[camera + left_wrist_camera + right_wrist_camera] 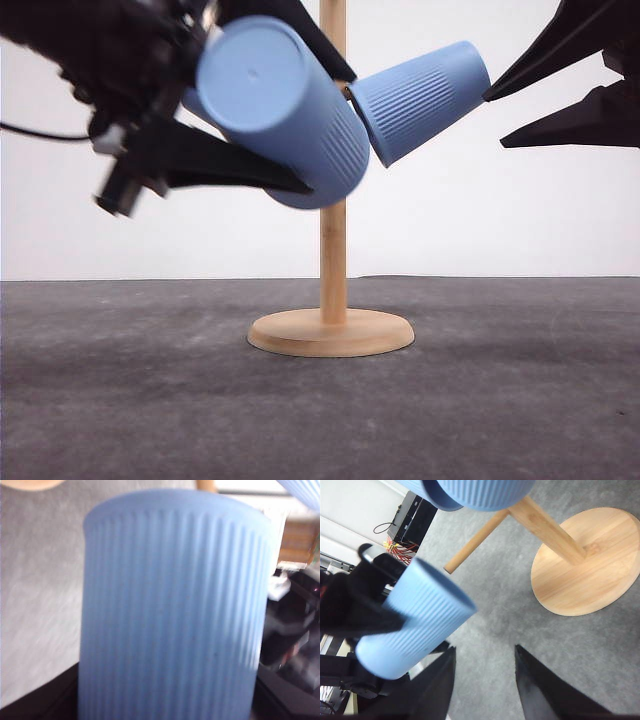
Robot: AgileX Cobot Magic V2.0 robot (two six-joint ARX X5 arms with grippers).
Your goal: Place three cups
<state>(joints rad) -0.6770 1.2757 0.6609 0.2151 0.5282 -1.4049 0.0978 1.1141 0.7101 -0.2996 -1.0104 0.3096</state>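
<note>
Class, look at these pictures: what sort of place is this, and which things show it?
Probably a robotics lab test bench: a bare grey mat-covered table against a blank white wall, one wooden peg stand as the only prop, and black equipment with loose wiring beyond the table.

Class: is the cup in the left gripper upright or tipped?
Tipped: the cup lies slanted in the left gripper, its flat base facing the front camera.

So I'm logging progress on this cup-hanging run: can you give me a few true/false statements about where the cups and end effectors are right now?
1. The left end effector holds a blue cup. True.
2. A second cup hangs on the wooden stand. True.
3. The right end effector grips a cup. False: it is open and holds nothing.
4. The stand has tipped over. False: it stands upright on its round base.
5. The held cup is already on a peg. False: the free peg is bare.
</note>
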